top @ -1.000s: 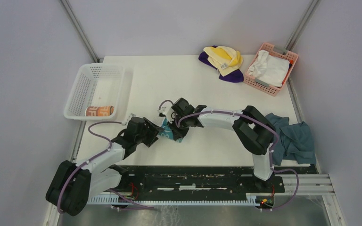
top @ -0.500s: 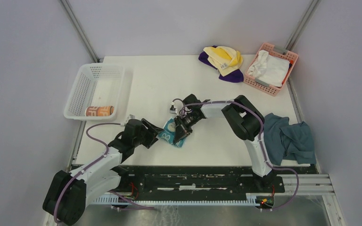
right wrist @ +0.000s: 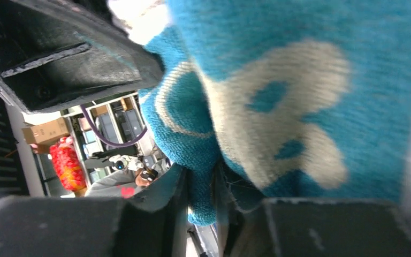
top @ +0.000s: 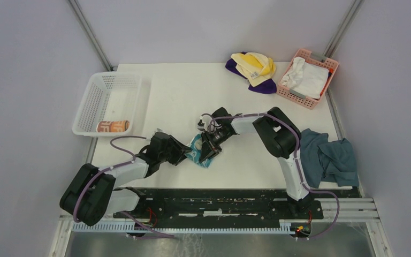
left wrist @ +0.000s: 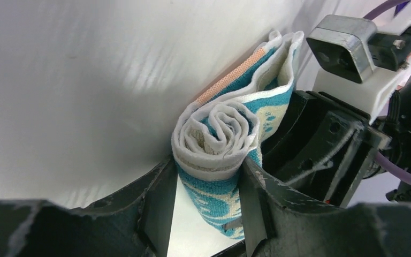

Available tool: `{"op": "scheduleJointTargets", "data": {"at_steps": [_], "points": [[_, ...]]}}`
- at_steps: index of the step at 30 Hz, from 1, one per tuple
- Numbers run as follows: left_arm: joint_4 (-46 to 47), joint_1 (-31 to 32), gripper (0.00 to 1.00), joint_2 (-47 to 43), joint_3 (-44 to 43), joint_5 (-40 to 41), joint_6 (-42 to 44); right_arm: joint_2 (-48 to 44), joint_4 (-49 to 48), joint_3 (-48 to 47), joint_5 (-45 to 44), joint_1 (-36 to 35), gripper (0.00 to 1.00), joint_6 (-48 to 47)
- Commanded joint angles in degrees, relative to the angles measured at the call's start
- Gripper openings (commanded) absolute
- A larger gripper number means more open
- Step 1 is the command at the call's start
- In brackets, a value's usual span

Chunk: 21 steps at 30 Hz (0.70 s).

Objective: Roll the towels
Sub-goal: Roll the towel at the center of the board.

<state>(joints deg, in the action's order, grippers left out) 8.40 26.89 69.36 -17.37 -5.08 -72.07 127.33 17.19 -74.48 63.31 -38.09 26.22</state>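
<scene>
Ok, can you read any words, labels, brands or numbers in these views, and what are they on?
Peach-orange towel, rolled in the white basket: pale print that may be letters, too small and blurred to read.
Teal towel: only white rabbit faces, no words.
Cardboard box behind, in the right wrist view: no label that can be read.
No other text shows.

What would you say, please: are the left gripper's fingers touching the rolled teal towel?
Touching. The left wrist view shows the teal towel with its rolled end wedged between the left gripper's fingers, pressing against both.
</scene>
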Motion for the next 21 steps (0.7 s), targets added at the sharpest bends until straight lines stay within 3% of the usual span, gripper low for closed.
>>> {"op": "scheduleJointTargets", "data": {"at_steps": [1,4,7,12,17,21], "points": [[1.3,1.8,0.51,5.0,-1.1,-0.6,0.6,-4.6,2.2,1.4,-11.2,0.1,0.34,-5.1],[1.2,2.2,0.49,6.2,-1.0,0.5,0.4,-9.3,2.4,2.8,-15.6,-0.1,0.44,-7.2],[0.5,2.3,0.49,7.0,-1.2,1.3,0.6,-15.1,3.8,4.0,-22.2,-0.6,0.47,-9.7],[0.0,2.8,0.48,8.2,-2.1,1.8,0.9,-25.9,7.0,6.1,-39.4,-3.3,0.52,-14.8],[-0.6,3.2,0.48,8.3,-3.0,2.4,1.2,-32.9,7.3,7.6,-54.9,-10.6,0.54,-20.3],[-1.1,3.3,0.49,7.9,-3.0,2.8,1.2,-33.1,6.8,7.1,-66.0,-18.0,0.55,-23.2]]}}
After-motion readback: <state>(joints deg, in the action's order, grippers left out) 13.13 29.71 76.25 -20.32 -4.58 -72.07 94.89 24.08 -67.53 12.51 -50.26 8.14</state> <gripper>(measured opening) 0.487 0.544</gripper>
